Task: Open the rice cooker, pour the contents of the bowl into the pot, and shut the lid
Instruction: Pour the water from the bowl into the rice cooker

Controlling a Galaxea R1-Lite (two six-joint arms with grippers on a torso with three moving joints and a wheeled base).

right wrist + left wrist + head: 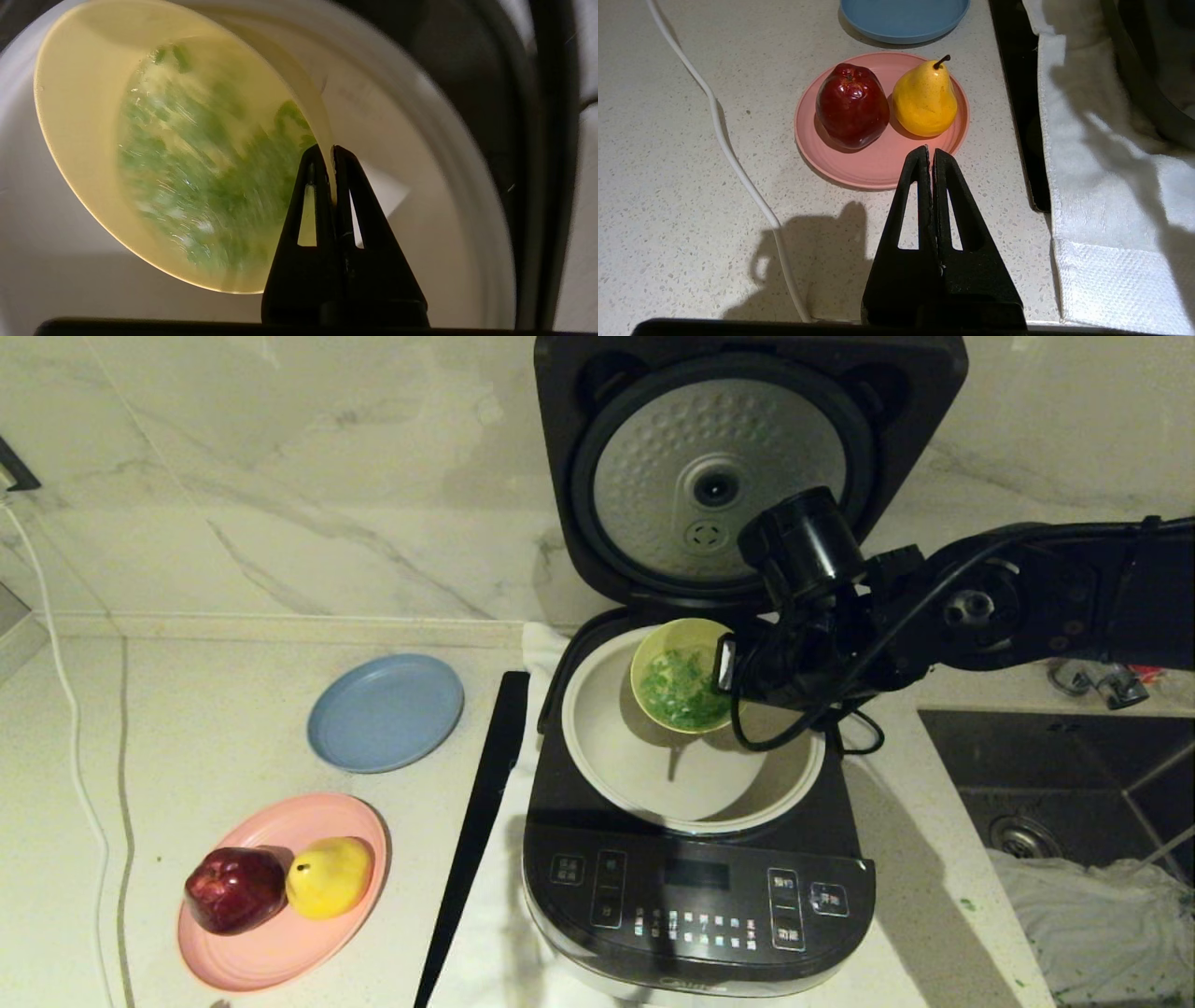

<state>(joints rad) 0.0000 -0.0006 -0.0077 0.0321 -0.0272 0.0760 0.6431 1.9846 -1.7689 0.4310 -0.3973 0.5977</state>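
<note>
The dark grey rice cooker (695,887) stands open, its lid (719,476) upright with the dimpled silver plate facing me. The cream-white pot (691,784) inside looks bare at the bottom. Above the pot's far side hangs the yellow bowl (658,658), tipped towards the pot's middle, with the green contents (686,691) still inside. My right gripper (328,154) is shut on the bowl's rim (299,88), and the green contents (205,172) look smeared with motion. My left gripper (929,154) is shut and empty, low over the counter beside the pink plate (868,163).
A blue plate (385,711) and a pink plate (280,933) with a red apple (233,889) and a yellow pear (329,875) lie left of the cooker. A black strip (476,821) and white towel (1101,186) border it. A sink (1064,793) lies at the right.
</note>
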